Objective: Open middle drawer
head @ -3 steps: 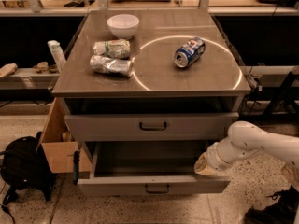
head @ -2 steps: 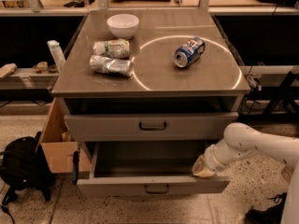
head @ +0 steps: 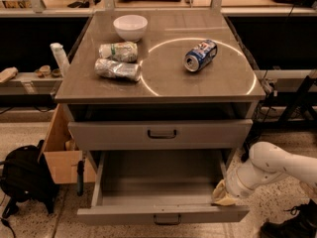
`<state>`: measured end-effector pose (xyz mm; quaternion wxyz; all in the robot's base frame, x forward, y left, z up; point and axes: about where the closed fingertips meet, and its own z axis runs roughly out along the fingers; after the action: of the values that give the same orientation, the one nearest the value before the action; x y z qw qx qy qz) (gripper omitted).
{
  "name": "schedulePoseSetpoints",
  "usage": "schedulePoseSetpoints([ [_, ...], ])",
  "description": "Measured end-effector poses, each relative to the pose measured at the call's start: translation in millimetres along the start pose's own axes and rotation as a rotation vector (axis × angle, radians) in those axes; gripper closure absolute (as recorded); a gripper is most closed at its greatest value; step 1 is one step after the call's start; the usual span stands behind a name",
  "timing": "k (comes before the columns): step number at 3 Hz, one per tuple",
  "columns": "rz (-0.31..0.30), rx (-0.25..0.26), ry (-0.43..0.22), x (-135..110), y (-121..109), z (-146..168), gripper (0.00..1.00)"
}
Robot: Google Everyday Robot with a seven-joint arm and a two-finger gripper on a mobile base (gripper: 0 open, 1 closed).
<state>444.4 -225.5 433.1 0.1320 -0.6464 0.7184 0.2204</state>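
Cabinet seen from the front and from above. The wide light-grey metal middle drawer (head: 158,180) is pulled well out beneath the taller-fronted grey upper drawer (head: 114,135), which sits shut. The middle drawer's low front panel carries a small dark bar handle (head: 167,218) at its centre, and the inside is plain grey.

We log the tan-tipped gripper (head: 224,196), on the end of the white rounded robot arm (head: 277,165), at the front right corner of the middle drawer. It is just behind the front panel and close against the right wall. The arm comes in from the right edge of the view. The gripper is shut, but we cannot tell whether it has hold of any part of the drawer.

On the brown-grey metal tabletop (head: 163,86):
- a round white bowl (head: 130,27) at the back left;
- a crumpled silver-and-green packet (head: 118,50) in front of the bowl;
- a crumpled silver foil packet (head: 118,69) just in front of that one;
- a blue drinks can (head: 200,55) lying on its side, right of centre and well apart from the packets.

On the floor to the left, an open brown cardboard box (head: 62,150) stands against the cabinet's side, with a black backpack (head: 22,180) beside it.
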Motion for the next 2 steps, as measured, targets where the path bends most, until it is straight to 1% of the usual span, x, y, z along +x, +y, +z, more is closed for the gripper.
schedulePoseSetpoints([
  [1, 0.039, -0.025, -0.02, 11.1, 37.2, -11.7, 1.0],
  [2, 0.039, -0.025, -0.02, 9.5, 36.2, -12.6, 1.0],
])
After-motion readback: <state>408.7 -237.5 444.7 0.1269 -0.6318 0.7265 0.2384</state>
